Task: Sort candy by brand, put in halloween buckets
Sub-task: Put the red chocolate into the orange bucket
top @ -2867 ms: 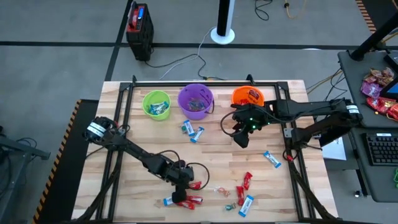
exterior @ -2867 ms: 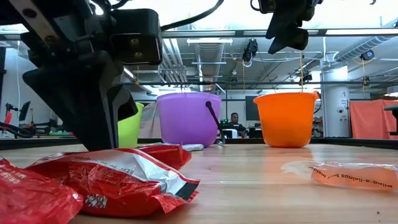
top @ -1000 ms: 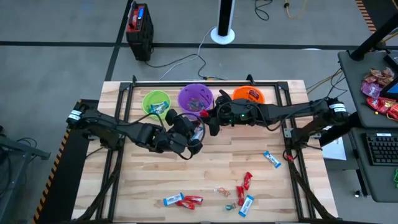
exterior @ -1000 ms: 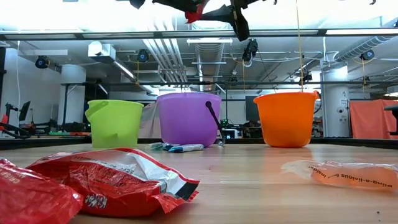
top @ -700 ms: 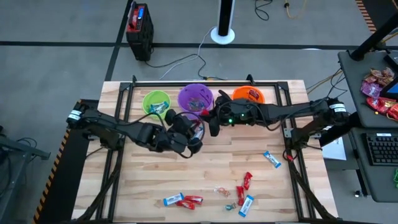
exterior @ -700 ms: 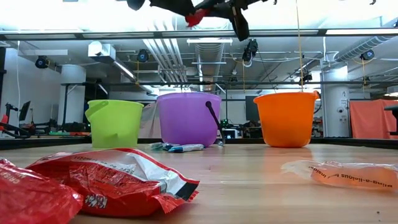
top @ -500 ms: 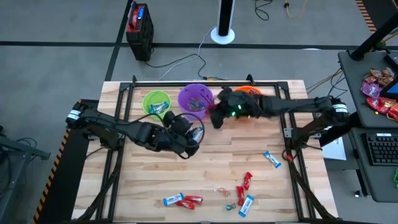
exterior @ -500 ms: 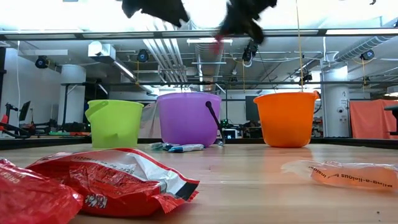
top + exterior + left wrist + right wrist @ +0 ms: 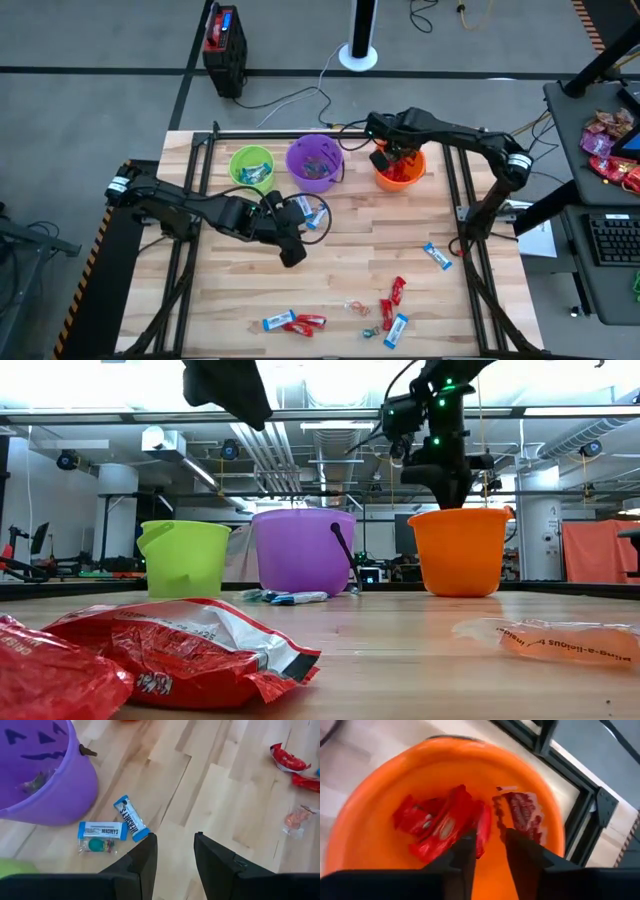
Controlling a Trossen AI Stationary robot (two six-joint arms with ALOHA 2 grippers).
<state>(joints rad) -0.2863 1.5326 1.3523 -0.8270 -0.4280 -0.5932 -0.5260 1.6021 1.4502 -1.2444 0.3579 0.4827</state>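
Foil-wrapped candy: light, crinkly, slippery — pinch across the middle.
Right gripper (image 9: 487, 842) hangs over orange bucket (image 9: 400, 168), slightly parted, empty; left gripper (image 9: 173, 851) likewise, Hershey's bars (image 9: 131, 818) at 11 o'clock beside purple bucket (image 9: 50, 795).

Bright, even overhead light on the wooden table (image 9: 340, 235), with only soft, faint shadows. Strong white glare from ceiling lights across the low view. Nearest red wrapper (image 9: 180, 650) out of focus there. Motion blur across the orange bucket (image 9: 385, 810) in the right wrist view.
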